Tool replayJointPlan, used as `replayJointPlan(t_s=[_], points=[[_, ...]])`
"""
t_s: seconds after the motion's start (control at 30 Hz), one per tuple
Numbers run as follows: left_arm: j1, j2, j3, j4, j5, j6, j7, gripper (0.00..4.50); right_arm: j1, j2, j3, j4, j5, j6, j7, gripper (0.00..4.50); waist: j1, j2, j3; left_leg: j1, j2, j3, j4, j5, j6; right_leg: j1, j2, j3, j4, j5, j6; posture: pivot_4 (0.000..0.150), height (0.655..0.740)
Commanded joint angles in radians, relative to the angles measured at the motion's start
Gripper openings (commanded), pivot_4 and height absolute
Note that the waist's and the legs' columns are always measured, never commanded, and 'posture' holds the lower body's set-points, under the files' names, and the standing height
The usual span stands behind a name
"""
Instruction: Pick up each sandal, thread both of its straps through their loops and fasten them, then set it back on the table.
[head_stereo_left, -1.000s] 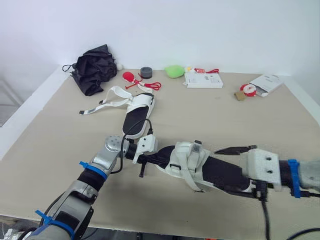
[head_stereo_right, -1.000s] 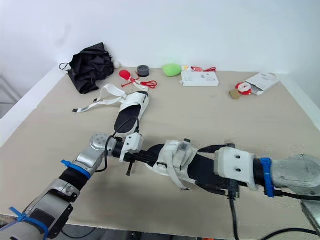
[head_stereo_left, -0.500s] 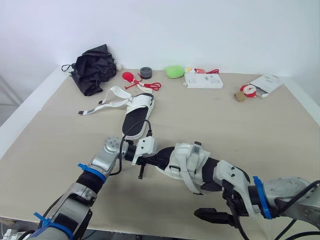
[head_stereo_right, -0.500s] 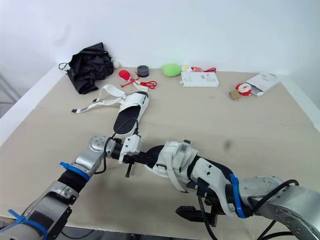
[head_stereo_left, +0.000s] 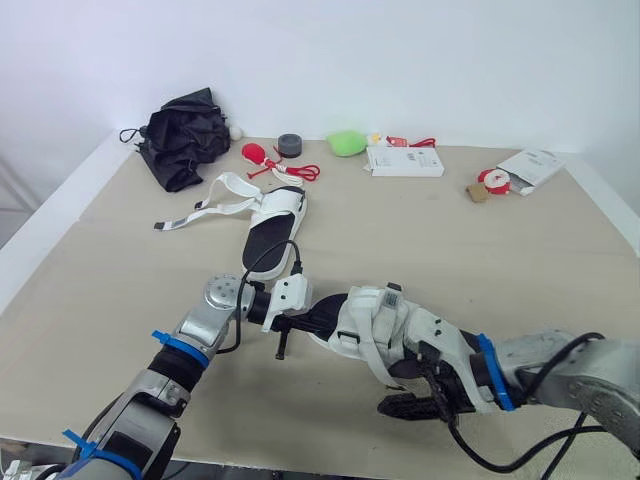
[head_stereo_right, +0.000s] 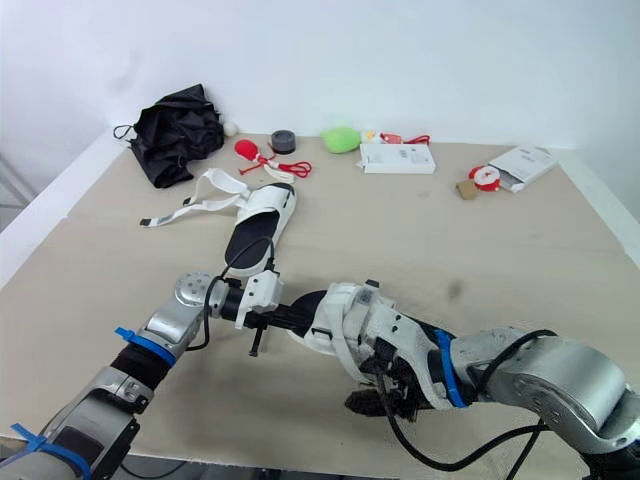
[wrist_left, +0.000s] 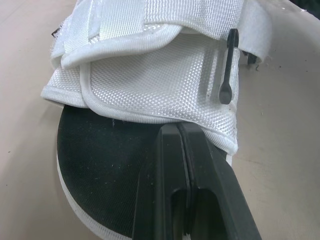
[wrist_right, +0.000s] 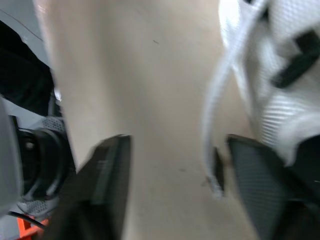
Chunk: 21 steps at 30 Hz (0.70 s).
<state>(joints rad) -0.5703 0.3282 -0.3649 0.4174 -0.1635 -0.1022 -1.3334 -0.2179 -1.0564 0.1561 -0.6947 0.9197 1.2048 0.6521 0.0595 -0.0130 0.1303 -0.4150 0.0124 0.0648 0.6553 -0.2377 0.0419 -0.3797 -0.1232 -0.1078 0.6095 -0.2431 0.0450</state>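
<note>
Left gripper (wrist_left: 178, 131) holds down the sandal (head_stereo_left: 380, 325) at the toe; right gripper (head_stereo_left: 392, 405), open, should take the hanging strap (wrist_right: 212, 115) near its tip.

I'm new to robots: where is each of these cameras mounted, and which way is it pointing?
Eye views: on the head, facing forward and down at the table; both arms show, left fingers on the sandal.
Left wrist: looks along the shut left fingers at the sandal's toe.
Right wrist: looks along the open right fingers at the table.
All views share the sandal.
</note>
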Motion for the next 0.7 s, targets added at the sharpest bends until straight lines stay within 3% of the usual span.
replayJointPlan(t_s=[0.03, 0.07, 0.13, 0.3, 0.47, 0.6, 0.7], points=[[0.086, 0.036, -0.083, 0.079, 0.106, 0.076, 0.011, 0.00, -0.029, 0.018, 0.024, 0.015, -0.035, 0.000, 0.010, 1.30, 0.000, 0.000, 0.000, 0.000, 0.000, 0.000, 0.000, 0.000, 0.000, 0.000, 0.000, 0.000, 0.000, 0.000, 0.000, 0.150, 0.7400], [0.088, 0.037, -0.082, 0.076, 0.105, 0.078, 0.012, 0.00, -0.035, 0.029, 0.024, 0.021, -0.035, 0.004, 0.008, 1.02, -0.001, 0.000, 0.000, 0.000, 0.000, 0.000, 0.000, 0.000, 0.000, 0.000, 0.000, 0.000, 0.000, 0.000, 0.001, 0.150, 0.7400], [0.094, 0.042, -0.079, 0.070, 0.104, 0.080, 0.015, 0.00, -0.043, 0.046, 0.022, 0.028, -0.034, 0.006, 0.016, 0.03, 0.000, 0.000, 0.000, 0.000, 0.000, 0.000, 0.000, 0.000, 0.000, 0.000, 0.000, 0.000, 0.000, 0.002, 0.004, 0.150, 0.7400], [0.092, 0.043, -0.077, 0.073, 0.104, 0.081, 0.025, 0.00, -0.052, 0.069, 0.003, 0.040, -0.022, 0.022, 0.030, 0.03, 0.000, 0.000, 0.000, 0.000, 0.000, 0.000, 0.000, 0.000, 0.000, 0.000, 0.000, -0.001, 0.000, 0.002, 0.004, 0.150, 0.7400], [0.076, 0.032, -0.073, 0.093, 0.106, 0.076, 0.033, 0.00, -0.160, 0.207, -0.229, 0.171, 0.409, 0.065, -0.016, 0.03, -0.002, 0.000, 0.001, 0.000, 0.000, -0.001, 0.000, 0.000, 0.000, 0.000, 0.000, 0.000, 0.000, 0.003, 0.004, 0.150, 0.7400], [0.070, 0.021, -0.073, 0.102, 0.107, 0.071, 0.039, 0.00, -0.376, 0.362, -0.222, 0.426, 0.478, 0.112, -0.293, 0.03, -0.004, -0.001, 0.001, 0.001, 0.000, -0.001, 0.000, 0.000, 0.001, 0.000, 0.001, 0.000, 0.000, 0.005, 0.003, 0.150, 0.7400], [0.068, 0.016, -0.071, 0.105, 0.107, 0.070, 0.046, 0.00, -0.417, 0.420, -0.202, 0.503, 0.501, 0.171, -0.441, 0.03, 0.002, 0.000, 0.001, -0.002, 0.000, 0.000, 0.000, 0.003, 0.003, -0.001, -0.001, -0.002, 0.000, 0.005, -0.001, 0.150, 0.7400]])
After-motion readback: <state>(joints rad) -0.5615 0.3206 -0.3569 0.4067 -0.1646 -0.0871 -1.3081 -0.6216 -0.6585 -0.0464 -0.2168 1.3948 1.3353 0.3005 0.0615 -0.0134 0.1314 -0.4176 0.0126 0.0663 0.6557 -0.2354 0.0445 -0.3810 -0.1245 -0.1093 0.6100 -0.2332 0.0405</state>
